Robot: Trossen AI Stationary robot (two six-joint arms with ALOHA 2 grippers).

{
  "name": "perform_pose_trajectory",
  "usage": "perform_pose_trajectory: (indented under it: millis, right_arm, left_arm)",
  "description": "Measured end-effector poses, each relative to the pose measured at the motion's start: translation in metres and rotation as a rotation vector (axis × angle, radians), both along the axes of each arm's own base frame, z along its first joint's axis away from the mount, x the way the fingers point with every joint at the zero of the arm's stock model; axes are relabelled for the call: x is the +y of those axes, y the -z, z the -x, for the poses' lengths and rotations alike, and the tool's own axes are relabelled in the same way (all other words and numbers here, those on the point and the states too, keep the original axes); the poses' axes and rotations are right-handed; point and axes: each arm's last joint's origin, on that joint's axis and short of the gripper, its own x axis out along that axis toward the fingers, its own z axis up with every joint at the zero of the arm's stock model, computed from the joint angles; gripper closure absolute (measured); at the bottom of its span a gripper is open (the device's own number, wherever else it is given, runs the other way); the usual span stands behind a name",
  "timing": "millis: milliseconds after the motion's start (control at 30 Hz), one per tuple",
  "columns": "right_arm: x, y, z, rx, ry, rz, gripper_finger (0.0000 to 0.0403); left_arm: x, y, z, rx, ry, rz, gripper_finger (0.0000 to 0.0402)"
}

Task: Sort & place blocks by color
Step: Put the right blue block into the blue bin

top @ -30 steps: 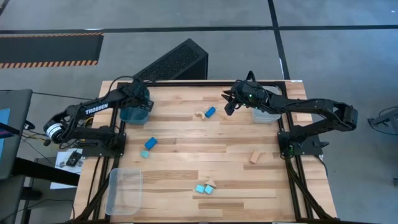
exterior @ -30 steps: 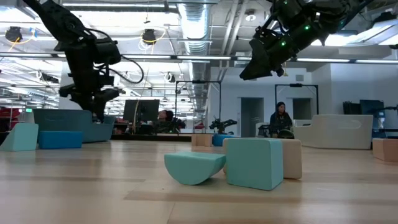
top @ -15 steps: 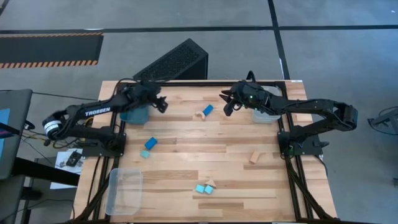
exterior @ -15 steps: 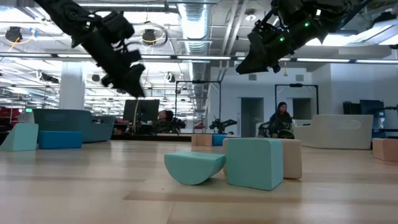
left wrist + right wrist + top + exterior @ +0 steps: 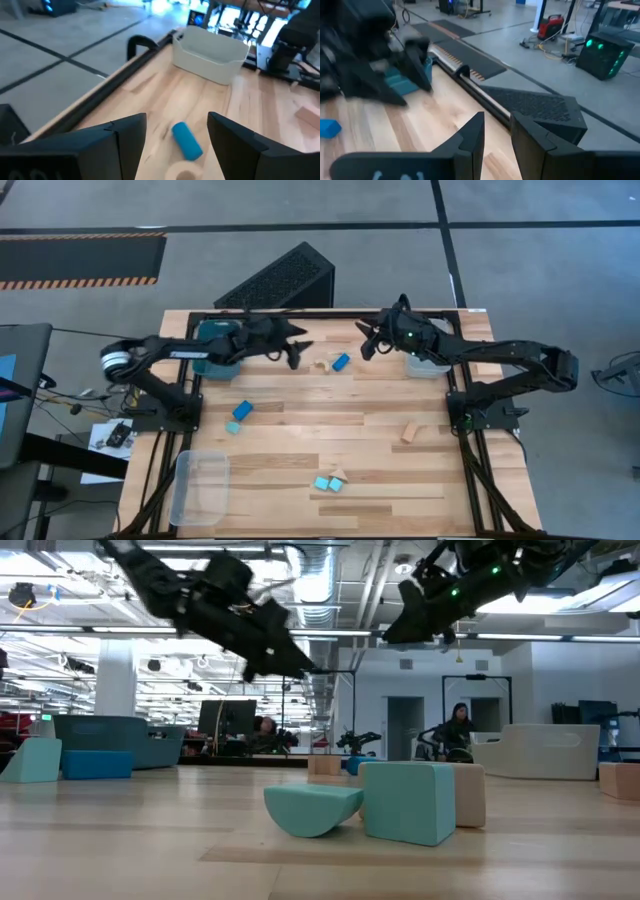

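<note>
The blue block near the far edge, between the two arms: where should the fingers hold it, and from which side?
Probably from above, closing across the short width of the blue block: it lies flat and elongated. A tan block sits close beside one end, so avoid gripping lengthwise.

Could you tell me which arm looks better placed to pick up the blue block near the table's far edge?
Probably the left. The left gripper is open, and its wrist view frames the blue block between its fingers. The right gripper hovers nearby but points past the block.
</note>
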Motion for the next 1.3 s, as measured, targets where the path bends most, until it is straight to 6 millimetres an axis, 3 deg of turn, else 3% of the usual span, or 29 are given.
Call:
perform_pose_trajectory:
  millis: [200,467,900,1300]
  right_arm:
    - [0.004,-0.014,0.010,-0.045,0.007,0.020,0.0286]
    - [0.004,-0.012,0.011,-0.027,0.010,0.016,0.0286]
    - [0.003,-0.011,0.012,-0.011,0.019,0.017,0.0286]
    - [0.004,-0.012,0.012,-0.022,0.019,0.014,0.0286]
  left_arm:
    - [0.009,0.017,-0.052,0.107,0.041,0.050,0.0189]
    - [0.022,0.038,-0.096,0.277,0.050,0.118,0.0186]
    - [0.029,0.066,-0.112,0.427,0.053,0.138,0.0186]
    - [0.022,0.068,-0.115,0.402,0.113,0.188,0.0189]
